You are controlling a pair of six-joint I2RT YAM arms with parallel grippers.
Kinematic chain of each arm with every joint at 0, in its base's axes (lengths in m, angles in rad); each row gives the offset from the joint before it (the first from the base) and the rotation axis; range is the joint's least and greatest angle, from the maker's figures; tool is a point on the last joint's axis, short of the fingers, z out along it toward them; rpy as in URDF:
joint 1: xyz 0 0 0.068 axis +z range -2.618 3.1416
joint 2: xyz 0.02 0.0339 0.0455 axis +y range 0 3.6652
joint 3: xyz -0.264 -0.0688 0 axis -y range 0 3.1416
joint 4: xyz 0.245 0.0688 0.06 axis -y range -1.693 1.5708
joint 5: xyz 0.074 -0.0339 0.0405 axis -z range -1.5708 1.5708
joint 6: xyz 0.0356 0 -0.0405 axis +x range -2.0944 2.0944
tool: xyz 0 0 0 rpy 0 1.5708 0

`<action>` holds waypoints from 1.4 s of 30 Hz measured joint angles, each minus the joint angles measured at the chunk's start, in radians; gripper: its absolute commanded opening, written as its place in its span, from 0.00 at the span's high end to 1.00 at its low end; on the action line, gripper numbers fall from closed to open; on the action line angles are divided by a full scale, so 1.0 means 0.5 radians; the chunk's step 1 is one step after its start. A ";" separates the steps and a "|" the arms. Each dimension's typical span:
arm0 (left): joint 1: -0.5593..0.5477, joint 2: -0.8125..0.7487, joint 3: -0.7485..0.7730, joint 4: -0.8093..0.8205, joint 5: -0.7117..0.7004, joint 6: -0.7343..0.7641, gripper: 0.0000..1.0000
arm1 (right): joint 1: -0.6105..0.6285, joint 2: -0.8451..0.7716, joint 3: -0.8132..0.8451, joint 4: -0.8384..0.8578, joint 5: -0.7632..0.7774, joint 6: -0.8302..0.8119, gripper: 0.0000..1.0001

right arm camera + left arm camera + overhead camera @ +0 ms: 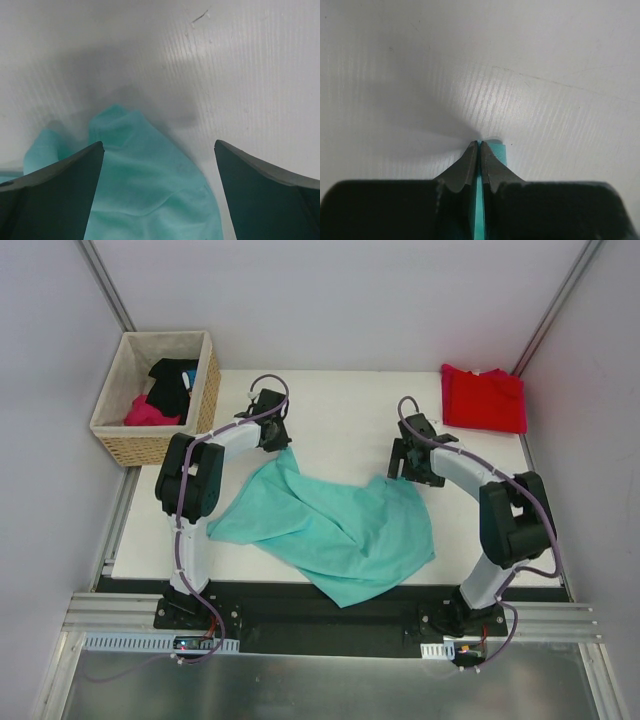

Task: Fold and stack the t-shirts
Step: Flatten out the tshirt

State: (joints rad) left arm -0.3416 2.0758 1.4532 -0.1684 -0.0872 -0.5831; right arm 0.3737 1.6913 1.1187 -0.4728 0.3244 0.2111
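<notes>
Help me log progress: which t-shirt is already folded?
The red t-shirt, a neat rectangle at the far right corner; the teal t-shirt lies crumpled in the middle.

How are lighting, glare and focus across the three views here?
Top external: even light, sharp, teal t-shirt and red t-shirt clear. Left wrist: bright glare on the table beyond the left gripper, its body dark. Right wrist: the right gripper looks sharp, with a soft shadow on the table past the shirt.

L wrist view: left end effector [478, 147] hides nearly all of teal shirt [497, 153], only sliver visible.
</notes>
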 measured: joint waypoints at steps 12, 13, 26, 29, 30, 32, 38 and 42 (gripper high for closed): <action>0.001 0.000 -0.018 0.017 0.000 0.001 0.99 | -0.083 0.212 0.067 0.154 -0.199 0.046 0.59; 0.001 0.000 -0.018 0.017 0.000 0.001 0.99 | -0.082 0.222 0.067 0.156 -0.209 0.056 0.65; 0.002 -0.040 -0.076 0.050 -0.001 0.001 0.99 | -0.083 0.251 0.112 0.083 -0.189 0.088 0.99; 0.006 -0.098 -0.090 0.005 0.001 0.012 0.99 | -0.083 0.227 0.200 -0.021 -0.149 0.074 0.99; 0.007 -0.132 -0.088 -0.018 0.001 0.028 0.99 | -0.082 0.211 0.239 -0.048 -0.141 0.062 0.99; 0.009 -0.205 -0.056 -0.083 0.002 0.055 0.99 | -0.082 0.135 0.354 -0.114 -0.111 0.031 0.99; 0.077 -0.397 0.400 -0.305 0.018 0.155 0.99 | -0.083 -0.121 0.904 -0.248 -0.018 -0.119 0.99; 0.222 -0.411 0.912 -0.443 0.057 0.187 0.99 | -0.113 -0.122 1.407 -0.343 0.000 -0.214 0.99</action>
State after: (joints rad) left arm -0.2306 1.8702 1.9091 -0.3897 -0.0586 -0.4896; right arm 0.3172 1.6302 1.8221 -0.6441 0.3244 0.1043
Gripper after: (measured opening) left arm 0.014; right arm 0.018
